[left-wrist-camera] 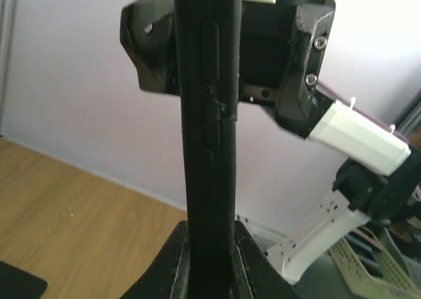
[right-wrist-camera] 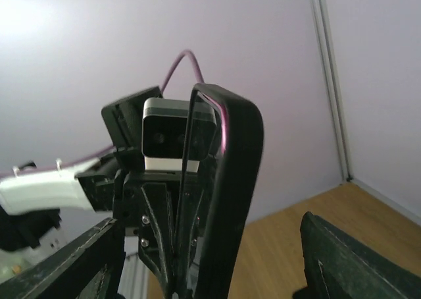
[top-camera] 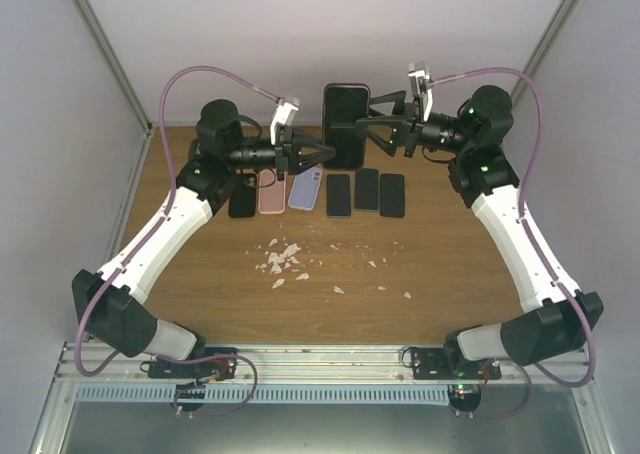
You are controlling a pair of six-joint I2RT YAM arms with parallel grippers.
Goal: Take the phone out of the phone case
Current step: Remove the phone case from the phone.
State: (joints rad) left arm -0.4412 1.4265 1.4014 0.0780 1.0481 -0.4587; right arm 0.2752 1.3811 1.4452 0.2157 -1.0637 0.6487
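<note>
The phone, in its black case, is off the table, standing on edge in the air between the two grippers. In the left wrist view it rises straight up out of the left gripper, button side toward the camera. The left fingers are clenched on both faces of its lower end. That grip looks meant as an anchor, keeping the cased phone steady and upright so the other arm has something to work against.

The right gripper faces the left one from the opposite side, its jaws released. In its own view the right fingers stand wide on either side of the case's top corner, touching neither face. There a thin rim appears to stand off from the thicker body, with the left wrist's camera showing through the gap. Whether that is the case lip peeling away or only a cut-out cannot be told. My reading is that the right gripper is between grips, placed to take the corner and pull the case off.

Below the grippers on the table lie a row of phones, and nearer the bases some white scraps, all apart from the held phone.
</note>
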